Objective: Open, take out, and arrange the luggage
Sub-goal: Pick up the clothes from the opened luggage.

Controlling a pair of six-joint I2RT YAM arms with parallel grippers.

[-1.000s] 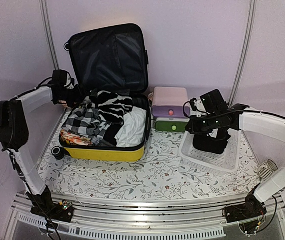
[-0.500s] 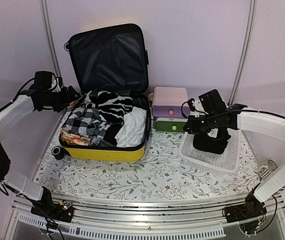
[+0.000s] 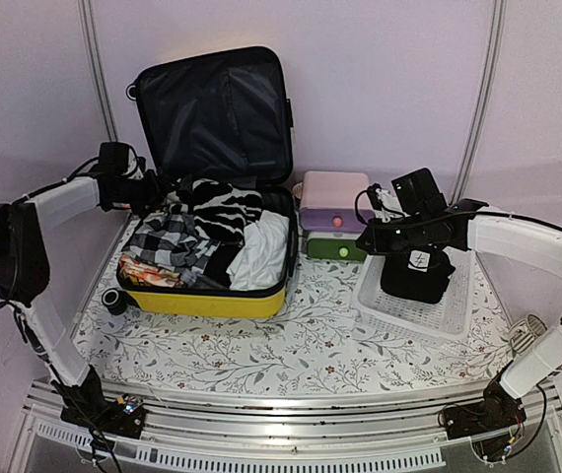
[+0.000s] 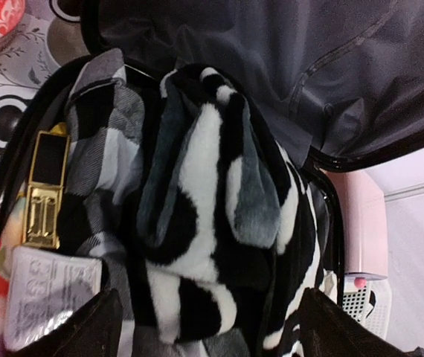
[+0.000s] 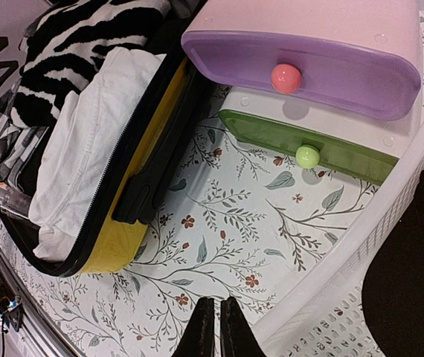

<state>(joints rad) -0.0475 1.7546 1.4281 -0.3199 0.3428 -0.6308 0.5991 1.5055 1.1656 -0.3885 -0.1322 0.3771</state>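
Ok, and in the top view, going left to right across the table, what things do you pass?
Open yellow suitcase packed with clothes → pink, purple and green drawer box → white basket. The two arms overlap these, so I left them out of the order.

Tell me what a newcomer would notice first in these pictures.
The open yellow luggage at left centre, lid standing up, is stuffed with clothes, a fuzzy black-and-white garment on top. The open left hand hovers at its far-left corner. On the right, the shut right hand hangs beside a white basket holding a black item, a pink-and-green drawer box between it and the luggage.
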